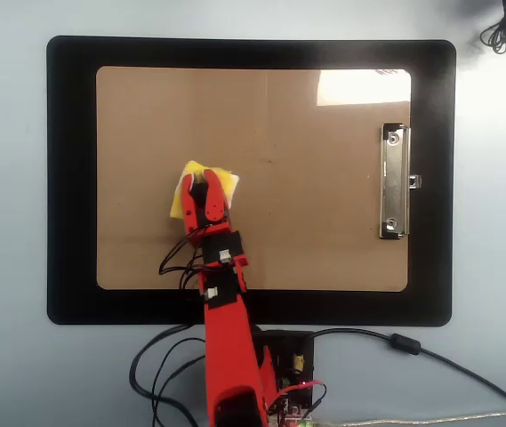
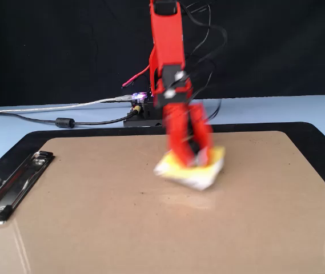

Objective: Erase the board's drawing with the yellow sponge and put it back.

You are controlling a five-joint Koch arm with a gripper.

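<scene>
On board [image 1: 324, 231], gripper [image 1: 203, 184] clamping yellow sponge [image 1: 221, 181]

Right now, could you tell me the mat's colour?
The mat under the board is black, clearest in the overhead view.

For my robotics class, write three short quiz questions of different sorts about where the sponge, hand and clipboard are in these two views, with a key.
1. True or false: in the overhead view, the yellow sponge lies on the board.
2. In the overhead view, on which side of the board is the metal clip? A left, B right, C bottom.
3. Fill in: in the fixed view the hand looks ____ because it is moving.

Key:
1. True.
2. B.
3. Blurred. It sits over the sponge, and no drawing shows on the board's bare surface.
</scene>
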